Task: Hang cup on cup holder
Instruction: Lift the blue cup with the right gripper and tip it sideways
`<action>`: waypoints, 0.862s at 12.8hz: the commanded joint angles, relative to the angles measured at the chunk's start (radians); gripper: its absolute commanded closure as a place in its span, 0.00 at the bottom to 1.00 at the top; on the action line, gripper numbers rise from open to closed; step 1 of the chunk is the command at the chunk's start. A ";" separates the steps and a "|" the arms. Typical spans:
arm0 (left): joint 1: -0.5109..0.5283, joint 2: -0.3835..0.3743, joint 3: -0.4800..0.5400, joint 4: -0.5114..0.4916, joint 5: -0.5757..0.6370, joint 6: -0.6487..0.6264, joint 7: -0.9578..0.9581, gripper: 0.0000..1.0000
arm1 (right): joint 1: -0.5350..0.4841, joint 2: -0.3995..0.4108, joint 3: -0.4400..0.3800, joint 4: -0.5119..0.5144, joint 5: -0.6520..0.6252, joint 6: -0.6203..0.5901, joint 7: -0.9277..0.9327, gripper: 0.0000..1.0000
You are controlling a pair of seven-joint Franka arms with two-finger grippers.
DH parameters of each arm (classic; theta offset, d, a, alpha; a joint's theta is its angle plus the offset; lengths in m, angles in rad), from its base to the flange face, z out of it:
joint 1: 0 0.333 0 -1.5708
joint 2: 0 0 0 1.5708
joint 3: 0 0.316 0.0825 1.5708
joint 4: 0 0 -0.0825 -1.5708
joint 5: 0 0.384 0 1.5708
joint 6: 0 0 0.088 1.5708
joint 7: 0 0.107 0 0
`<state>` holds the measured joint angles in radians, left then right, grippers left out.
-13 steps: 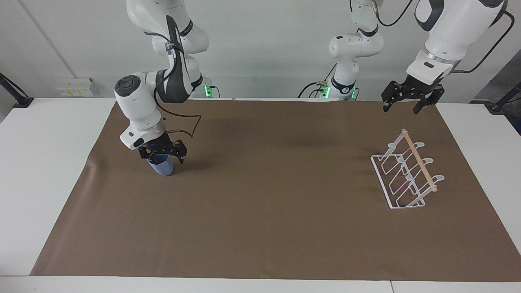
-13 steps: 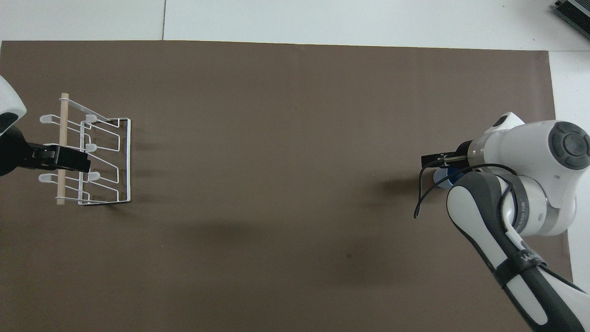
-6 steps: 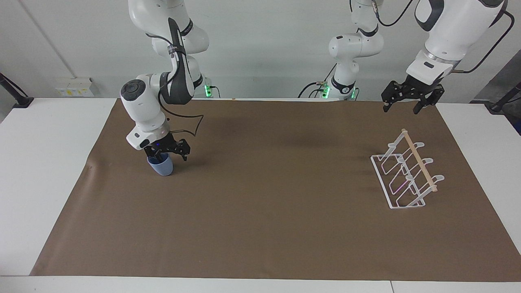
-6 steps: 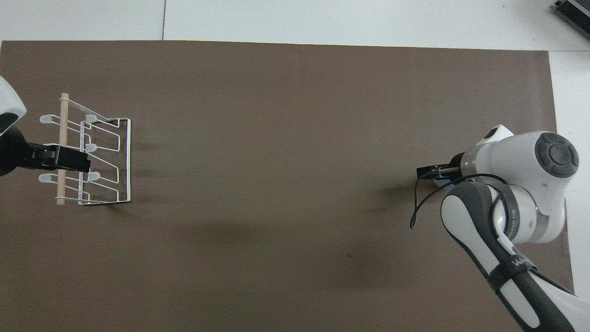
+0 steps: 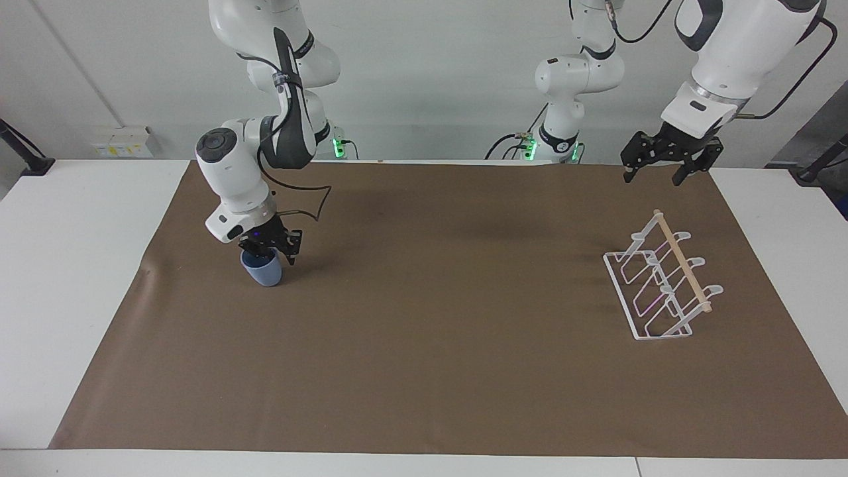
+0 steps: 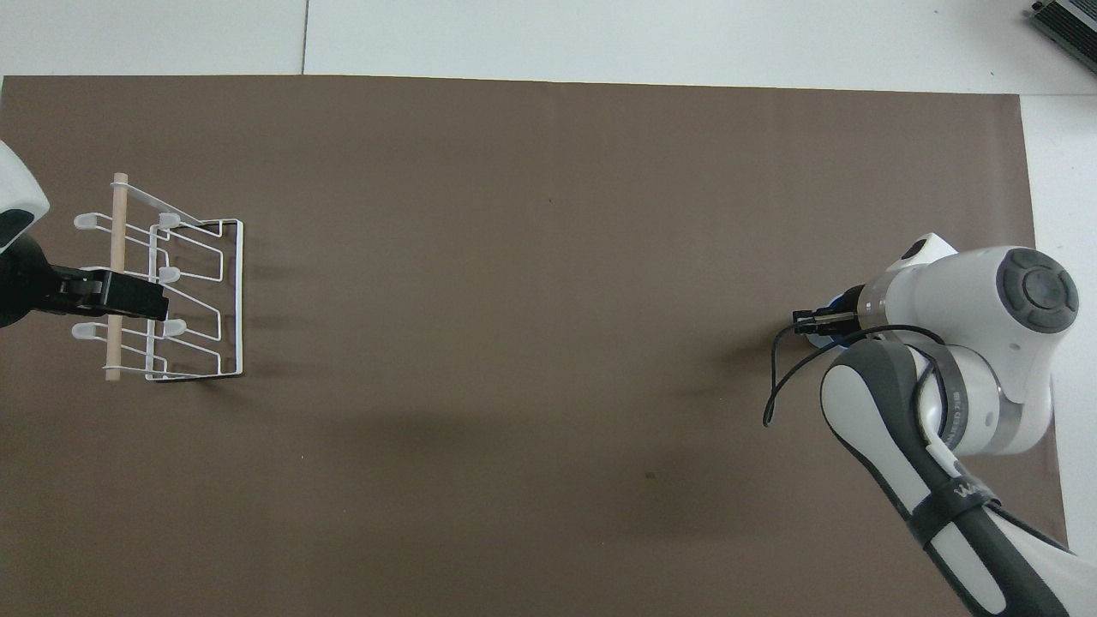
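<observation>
Light-blue cup [image 5: 265, 273] [image 6: 821, 340] upright on brown mat [image 5: 430, 298] [image 6: 514, 257], toward the right arm's end of the white surface [image 5: 66, 265]. Base down on the mat, mouth up. Mostly hidden under the right arm in the overhead view, only a sliver of blue showing.

Right tool [image 5: 268, 255] [image 6: 810, 323] down at the cup's mouth, fingers drawing in on the rim, not yet clamped.

White wire holder [image 5: 682, 265] [image 6: 117, 231] with wooden dowel along the top, on the mat toward the left arm's end, well apart from the cup. No cup on its prongs.

Left tool [image 5: 654, 173] [image 6: 158, 298] up in the air over the holder, waiting, fingers spread apart, gripping nothing. Overlaps the dowel from overhead, yet plainly clear of it in the facing view.
</observation>
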<state>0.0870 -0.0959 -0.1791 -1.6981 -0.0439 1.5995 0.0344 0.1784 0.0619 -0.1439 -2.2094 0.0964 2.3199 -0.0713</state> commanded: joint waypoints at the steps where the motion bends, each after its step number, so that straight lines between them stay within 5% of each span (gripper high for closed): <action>1: 0.004 -0.024 0.001 -0.018 0.015 -0.007 -0.001 0.00 | 0.003 -0.027 -0.002 -0.026 0.014 0.006 0.001 1.00; 8: 0.005 -0.024 0.001 -0.018 0.013 -0.006 -0.002 0.00 | 0.000 -0.017 -0.003 0.017 0.034 0.006 -0.057 1.00; 11: 0.001 -0.025 0.000 -0.021 0.015 -0.012 -0.005 0.00 | 0.001 -0.019 -0.003 0.033 0.250 0.004 -0.209 1.00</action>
<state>0.0870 -0.0959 -0.1783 -1.6981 -0.0439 1.5980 0.0337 0.1795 0.0519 -0.1455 -2.1820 0.2390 2.3211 -0.1835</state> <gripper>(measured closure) 0.000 0.938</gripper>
